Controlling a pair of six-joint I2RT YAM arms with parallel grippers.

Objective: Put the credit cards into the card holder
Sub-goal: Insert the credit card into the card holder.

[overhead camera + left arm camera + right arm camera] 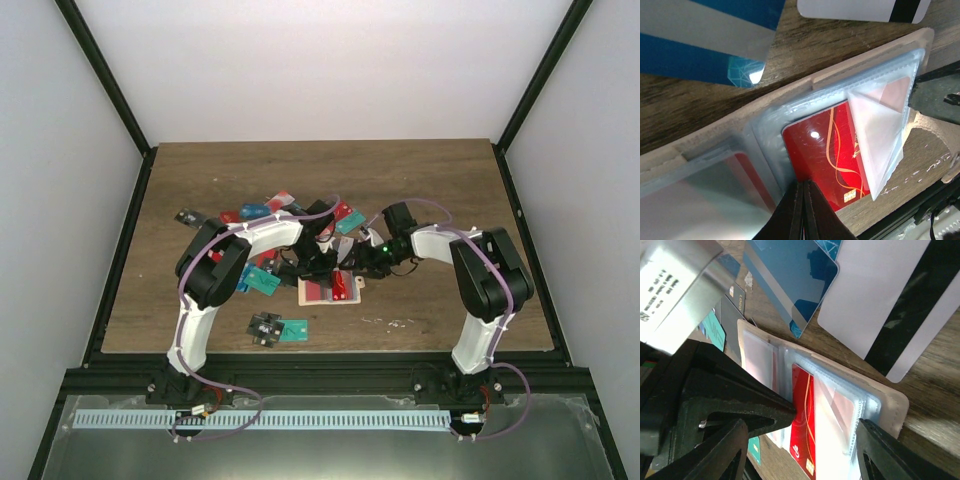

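The tan card holder (360, 284) lies open on the table between both arms, its clear sleeves facing up (865, 60) (892, 407). A red credit card (825, 145) (802, 410) with a gold swirl and a chip sits partly inside a sleeve, its chip end sticking out. My left gripper (804, 184) (322, 268) is shut, its tips pressed against the red card's edge without pinching it. My right gripper (802, 440) (358, 265) is open and straddles the holder's right half. One of its fingers (935, 97) touches the sleeve's edge.
Loose cards lie just beyond the holder: a blue one (790, 275) (700, 55) and a white one with a black stripe (890, 305). More cards are scattered behind the arms (265, 210). Teal cards (262, 282) (295, 330) and a black one (265, 327) lie to the left and near front.
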